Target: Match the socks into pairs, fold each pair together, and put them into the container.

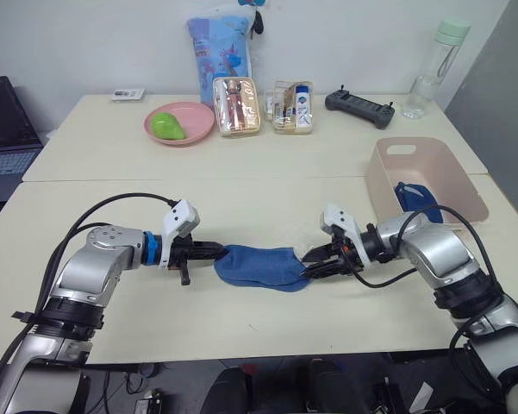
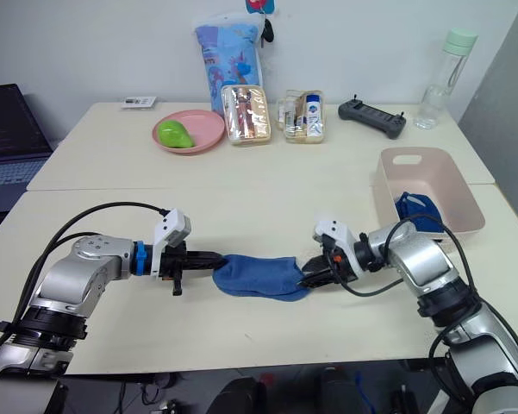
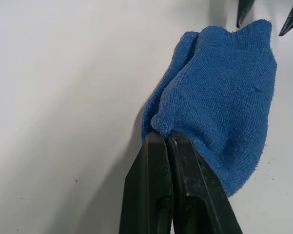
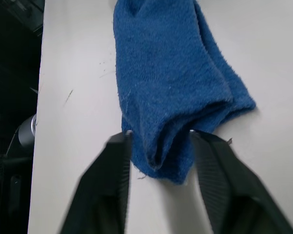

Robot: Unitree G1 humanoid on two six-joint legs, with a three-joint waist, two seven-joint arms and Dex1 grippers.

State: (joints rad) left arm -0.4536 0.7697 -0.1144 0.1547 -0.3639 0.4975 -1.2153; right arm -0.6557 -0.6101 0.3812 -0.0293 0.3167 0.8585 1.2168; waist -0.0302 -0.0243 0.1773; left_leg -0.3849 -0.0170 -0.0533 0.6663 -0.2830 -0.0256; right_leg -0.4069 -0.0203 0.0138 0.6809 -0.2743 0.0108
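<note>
Pinching one end of the medium-blue socks (image 1: 260, 266), the left gripper (image 1: 214, 251) has its jaws pressed tight together on the knit, while the right gripper (image 1: 317, 263) stands at the other end with its jaws partly open, one finger on either side of the fabric and not yet closed on it. The socks look like two laid one on the other, lying flat on the surface (image 1: 241, 203) between the two arms, near the front edge. The likely trouble from here is the right jaws closing on the upper layer alone, so the pair slides apart when folded; or the left pinch, which sits right at the edge of the fabric, letting go when the cloth is pulled. The container (image 1: 452, 177) sits well apart on the robot's right, with a folded blue pair (image 1: 418, 200) already lying in it, and the path there looks open apart from the right arm's own black cable (image 1: 422, 220) looping above the forearm, which could drag on the tub's near wall. Farther back stand a pink plate (image 1: 179, 122) holding something green, two clear pouches (image 1: 237, 106), a printed bag (image 1: 220, 43), a black controller (image 1: 359, 108) and a water bottle (image 1: 438, 65), all far from the work.
</note>
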